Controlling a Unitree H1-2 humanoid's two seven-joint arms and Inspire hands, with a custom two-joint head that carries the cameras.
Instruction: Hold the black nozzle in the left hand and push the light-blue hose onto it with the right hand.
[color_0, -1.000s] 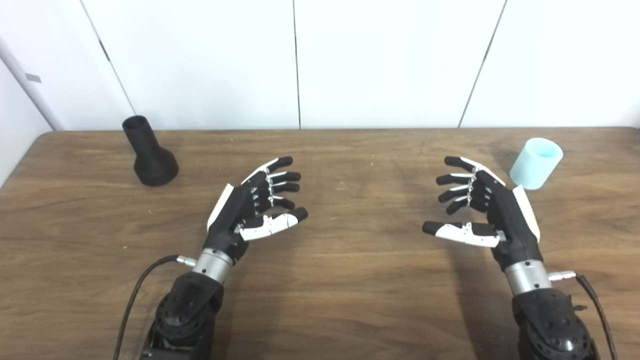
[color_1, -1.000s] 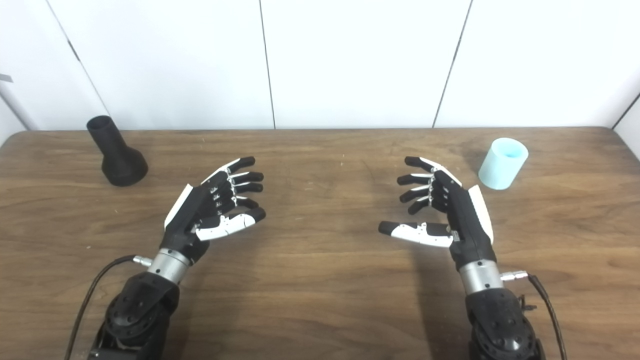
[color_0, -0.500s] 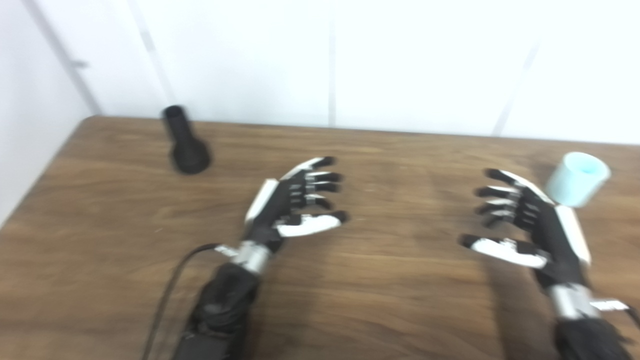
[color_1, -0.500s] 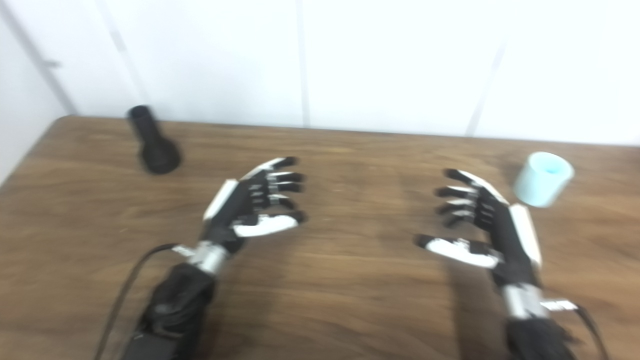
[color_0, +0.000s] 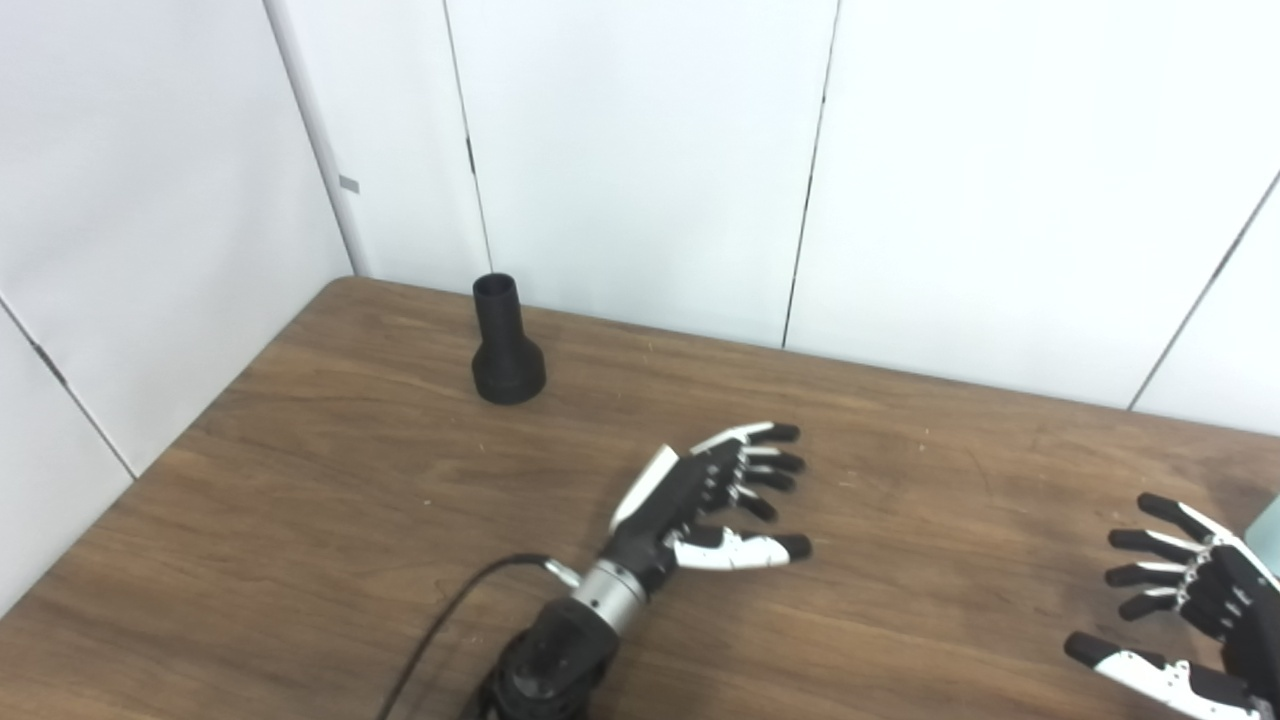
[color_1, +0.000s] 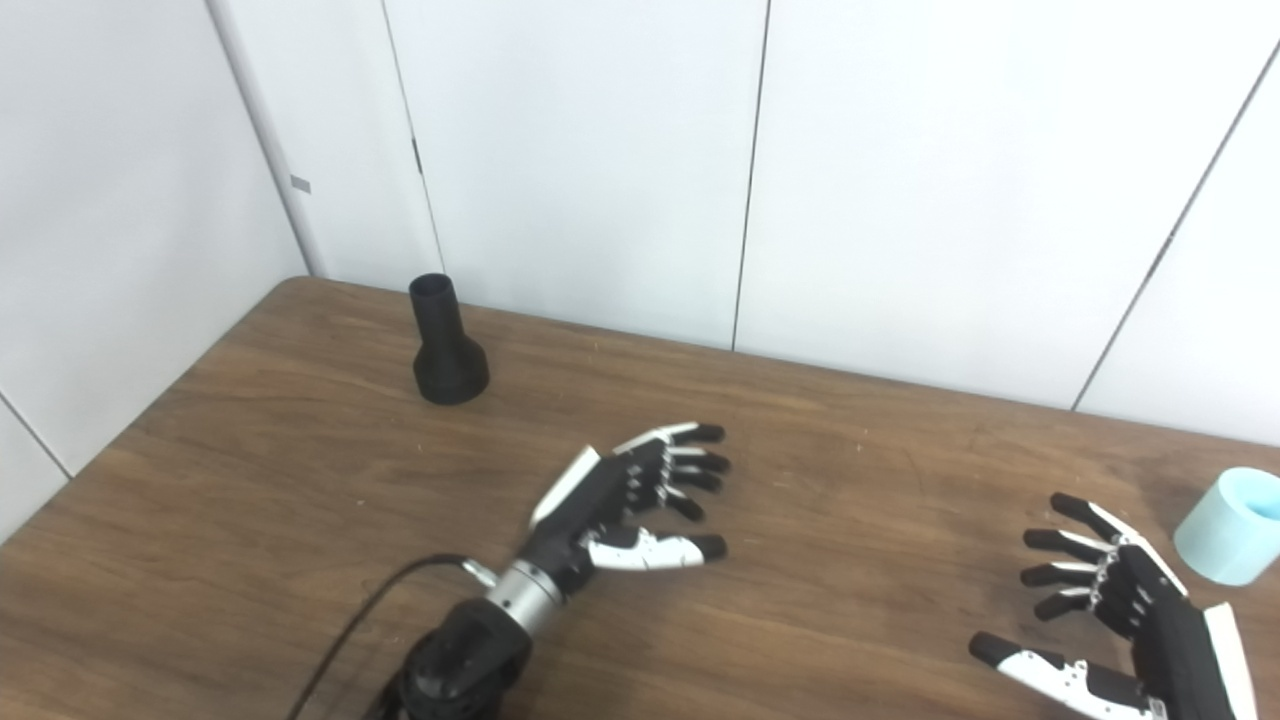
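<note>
Camera swung left; flared black nozzle (color_0: 506, 345) upright.

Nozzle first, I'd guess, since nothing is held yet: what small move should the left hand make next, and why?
Probably reach the left hand forward and to the left toward the nozzle. The hand is open and empty over the table, well short of the nozzle, which stands upright near the far left corner. The right hand is also open, beside the hose, but the hose needs a held nozzle first.

My black nozzle (color_1: 447, 347) stands upright, flared base down, upper left; my light-blue hose (color_1: 1226, 538) piece sits far right.
</note>
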